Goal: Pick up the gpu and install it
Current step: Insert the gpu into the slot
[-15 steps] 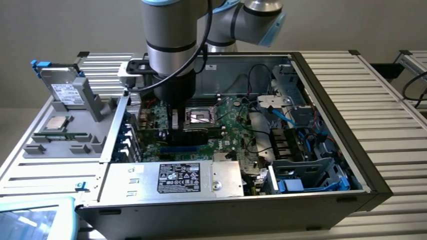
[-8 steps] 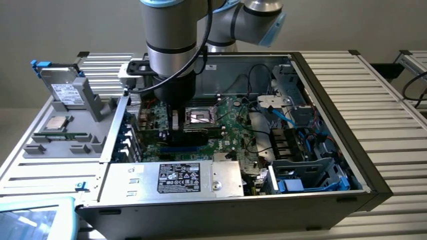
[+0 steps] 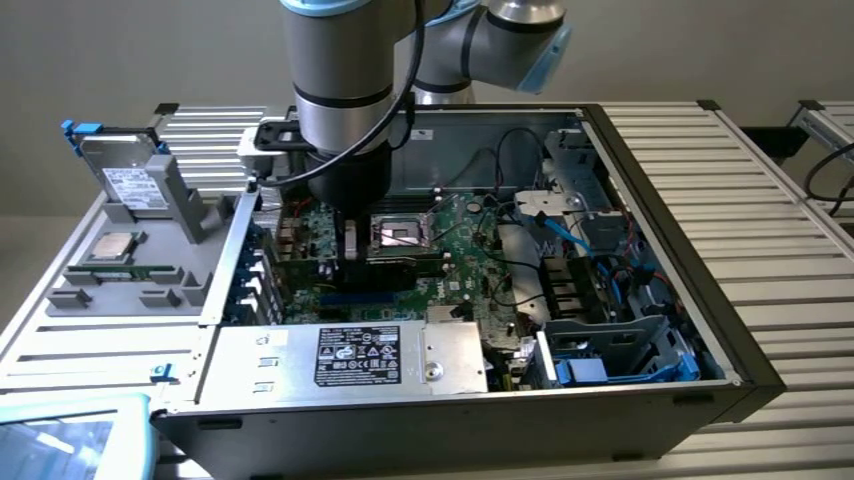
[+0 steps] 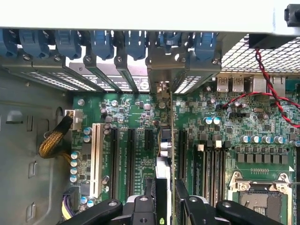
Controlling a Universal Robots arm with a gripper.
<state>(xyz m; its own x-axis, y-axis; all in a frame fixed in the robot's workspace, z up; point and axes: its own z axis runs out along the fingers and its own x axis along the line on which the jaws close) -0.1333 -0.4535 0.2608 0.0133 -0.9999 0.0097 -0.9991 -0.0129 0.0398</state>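
Observation:
My gripper reaches down into the open computer case, over the green motherboard. The gripper is shut on the gpu, which I see edge-on as a thin green card standing upright between the black fingers. The card hangs over the row of black expansion slots. Its silver end bracket sits up against the case's rear slot openings. Whether the card's edge is seated in a slot is hidden.
A silver hard drive and a square CPU chip rest on the grey tray at the exterior view's left. The power supply, CPU socket, blue cables, blue slot latches and a red-black wire crowd the case.

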